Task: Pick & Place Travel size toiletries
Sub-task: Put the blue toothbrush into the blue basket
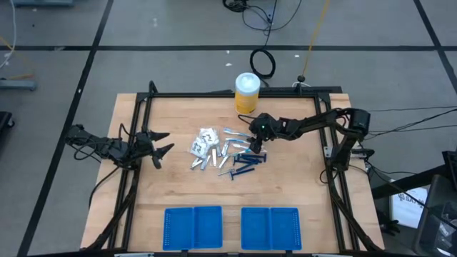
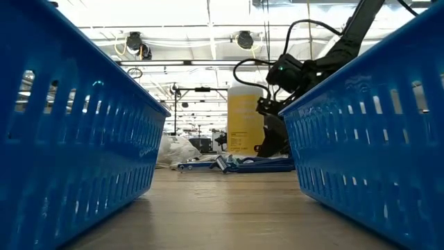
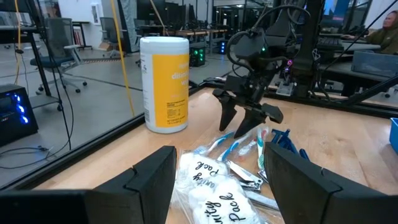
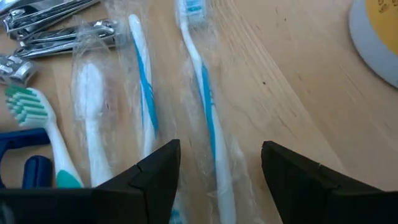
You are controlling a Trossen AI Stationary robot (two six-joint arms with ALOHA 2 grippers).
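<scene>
pale wood, the desk (image 1: 178, 189), carries a loose heap of travel size toiletries (image 1: 221, 153) at its middle: white packets (image 1: 203, 140) on the left of the heap, silver nail clippers (image 4: 46, 25) and clear-wrapped toothbrushes (image 4: 202, 93) in the centre, dark blue sticks (image 1: 246, 163) on the right. the heap lies between the two arms, probably so either one can reach it.

the right tool (image 1: 255, 143) hangs low over the far right edge of the heap, fingers spread wide and pointing down. its wrist view shows one wrapped toothbrush lying lengthwise in the gap between the fingers, not yet touched. that lining up suggests a descent to pinch this brush; the slippery wrap and the second brush just beside it could make the grip catch two or slide.

the left tool (image 1: 158, 146) waits at the left of the desk, near the white packets, fingers also wide apart and holding nothing.

a yellow canister (image 1: 247, 93) stands upright at the far edge, behind the heap. two blue trays (image 1: 193, 228) sit side by side at the near edge, well apart from the heap, likely the sorting targets; nothing shows in them.
</scene>
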